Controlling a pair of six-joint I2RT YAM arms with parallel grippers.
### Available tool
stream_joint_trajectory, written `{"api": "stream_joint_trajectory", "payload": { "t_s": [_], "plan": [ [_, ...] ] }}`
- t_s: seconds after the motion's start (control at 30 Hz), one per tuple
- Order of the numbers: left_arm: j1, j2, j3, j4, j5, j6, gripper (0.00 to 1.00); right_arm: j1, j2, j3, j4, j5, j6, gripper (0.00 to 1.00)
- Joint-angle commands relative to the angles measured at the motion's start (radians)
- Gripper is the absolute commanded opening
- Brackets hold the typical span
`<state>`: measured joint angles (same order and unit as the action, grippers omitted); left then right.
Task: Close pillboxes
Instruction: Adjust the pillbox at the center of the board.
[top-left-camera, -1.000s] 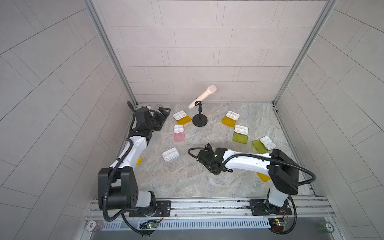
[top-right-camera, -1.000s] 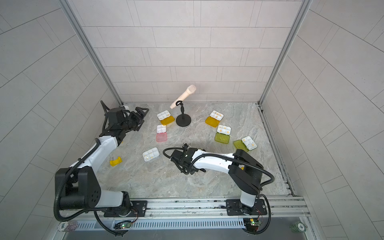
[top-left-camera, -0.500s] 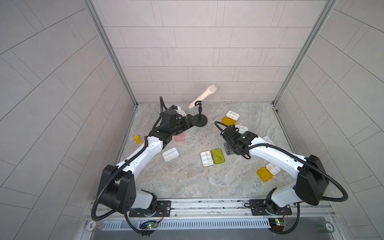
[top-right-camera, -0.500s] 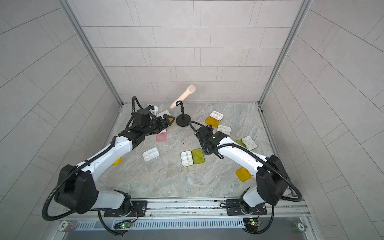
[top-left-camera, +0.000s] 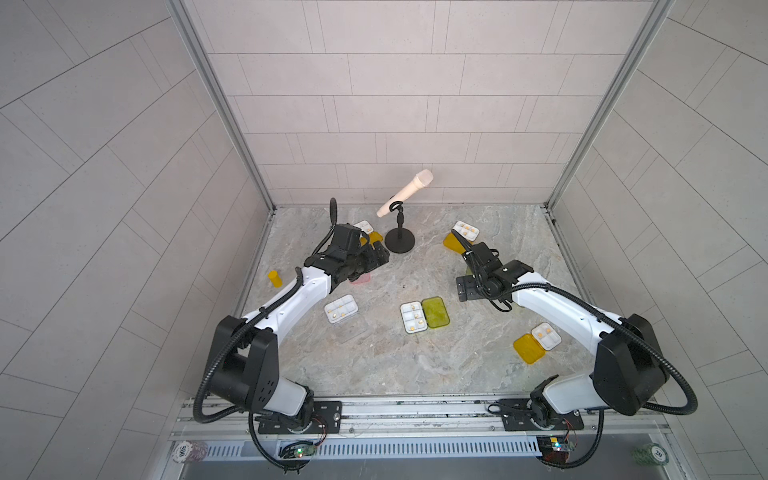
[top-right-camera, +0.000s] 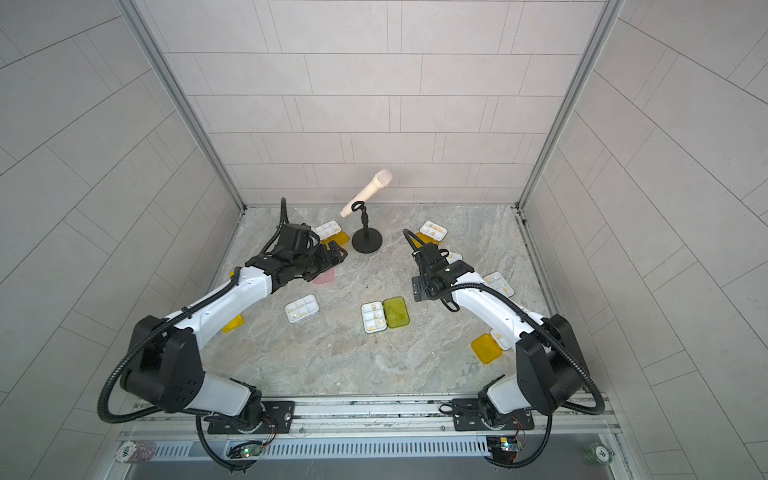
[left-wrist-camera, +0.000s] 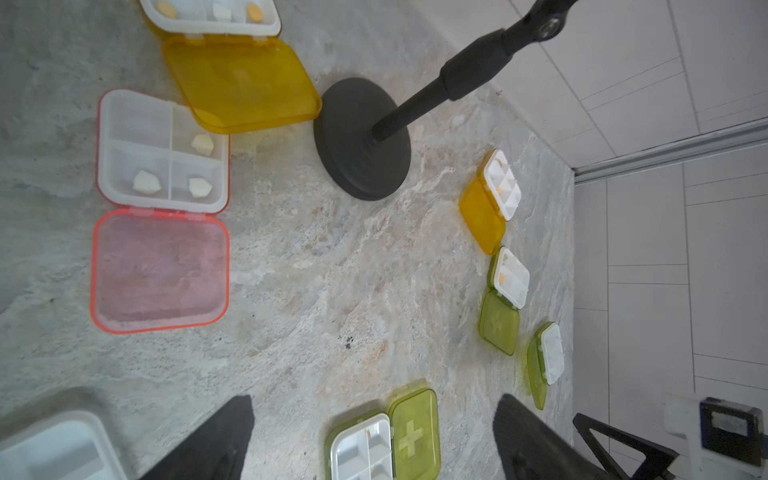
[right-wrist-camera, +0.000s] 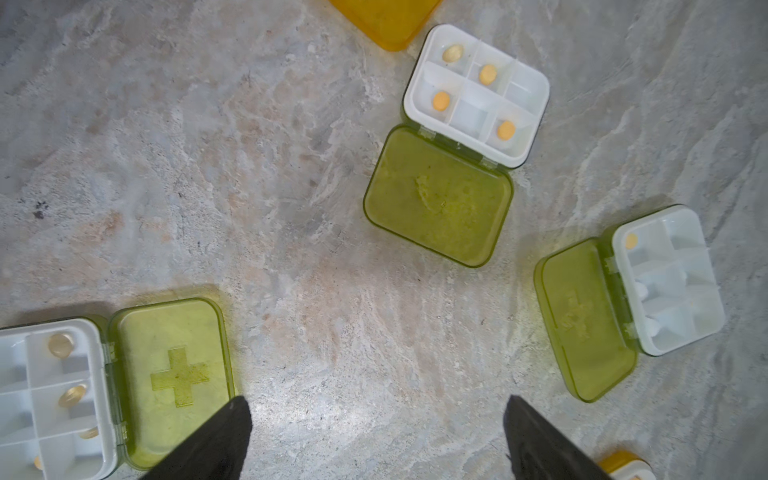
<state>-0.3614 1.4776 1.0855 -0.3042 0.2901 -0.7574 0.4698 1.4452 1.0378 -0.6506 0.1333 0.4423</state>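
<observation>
Wrist views: left gripper (left-wrist-camera: 374, 399) and right gripper (right-wrist-camera: 376, 399) were held low, fingers apart, empty; eight open pillboxes (top-right-camera: 374, 316) were counted.

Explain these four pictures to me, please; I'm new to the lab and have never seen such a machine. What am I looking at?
This is a robot with two white arms fixed to a rail at the table's front: left arm and right arm. Two pictures look down from a twin camera overhead. The other two come from a camera on each wrist, looking past that arm's black jaws. On the table lie small pillboxes, lids open, pills in white trays: a green-lidded pillbox in the middle, a pink-lidded pillbox by the left arm. A microphone stand is at the back, a small yellow bottle near the left edge. Both pairs of jaws stand open, holding nothing.
</observation>
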Motion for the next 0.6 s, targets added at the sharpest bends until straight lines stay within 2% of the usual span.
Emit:
{"api": "stream_joint_trajectory", "payload": {
  "t_s": [0.0,0.07,0.23,0.57],
  "plan": [
    [-0.001,0.021,0.055,-0.157,0.018,0.027,0.95,-0.003,0.002,-0.021,0.033,-0.073,-0.028,0.96],
    [-0.002,0.032,0.023,-0.165,0.042,0.022,0.95,-0.003,-0.003,-0.029,0.047,-0.080,-0.028,0.97],
    [-0.018,0.055,-0.144,-0.027,0.090,-0.052,0.95,-0.007,0.013,-0.035,0.075,-0.099,-0.018,0.97],
    [-0.159,0.201,-0.121,0.011,0.046,-0.037,0.96,-0.025,-0.003,-0.081,0.107,-0.129,-0.019,0.98]
  ]
}}
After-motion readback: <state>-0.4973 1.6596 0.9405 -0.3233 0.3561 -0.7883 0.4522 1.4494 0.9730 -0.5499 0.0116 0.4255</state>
